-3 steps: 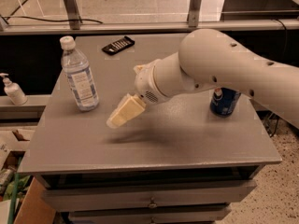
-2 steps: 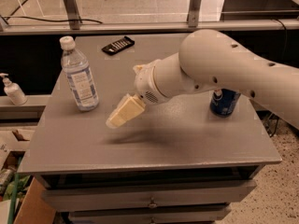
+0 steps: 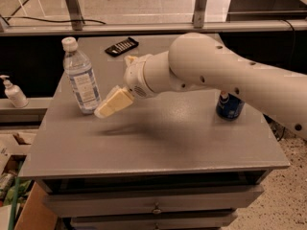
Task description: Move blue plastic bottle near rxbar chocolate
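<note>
The blue plastic bottle (image 3: 82,78), clear with a white cap and a pale label, stands upright at the table's left side. The rxbar chocolate (image 3: 122,46), a flat black bar with white marks, lies at the table's back edge, behind and to the right of the bottle. My gripper (image 3: 112,103) hangs just above the table, its cream tip right beside the bottle's lower right side. I cannot tell whether it touches the bottle. The big white arm (image 3: 216,75) reaches in from the right.
A blue Pepsi can (image 3: 229,105) stands at the table's right side, partly behind the arm. A small white pump bottle (image 3: 13,92) sits on a lower ledge to the left. The grey table (image 3: 158,147) has drawers under its front edge. A metal rail runs behind it.
My gripper has moved left and slightly back, from the table's middle to right beside the bottle. The bottle, the bar and the can have not moved.
</note>
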`<move>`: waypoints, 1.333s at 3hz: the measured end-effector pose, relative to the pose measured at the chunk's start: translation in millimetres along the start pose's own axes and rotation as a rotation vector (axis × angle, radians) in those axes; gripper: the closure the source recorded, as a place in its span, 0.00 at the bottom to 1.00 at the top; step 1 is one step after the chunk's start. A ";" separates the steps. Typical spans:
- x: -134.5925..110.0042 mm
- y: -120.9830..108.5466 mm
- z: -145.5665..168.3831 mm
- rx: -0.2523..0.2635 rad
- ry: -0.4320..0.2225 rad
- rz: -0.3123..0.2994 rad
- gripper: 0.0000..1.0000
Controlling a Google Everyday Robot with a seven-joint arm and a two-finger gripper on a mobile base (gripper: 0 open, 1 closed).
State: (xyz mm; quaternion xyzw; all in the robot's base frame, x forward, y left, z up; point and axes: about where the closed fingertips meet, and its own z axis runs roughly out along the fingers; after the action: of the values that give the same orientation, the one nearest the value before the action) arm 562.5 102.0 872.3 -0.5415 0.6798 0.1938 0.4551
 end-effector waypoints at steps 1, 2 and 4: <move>-17.1 -7.8 20.9 -0.018 -0.050 0.016 0.00; -23.7 -2.4 40.2 -0.069 -0.087 0.062 0.00; -21.5 13.5 65.8 -0.189 -0.111 0.162 0.41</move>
State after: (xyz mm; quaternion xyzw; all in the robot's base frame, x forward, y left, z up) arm 577.1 168.4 853.4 -0.5138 0.6737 0.3226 0.4219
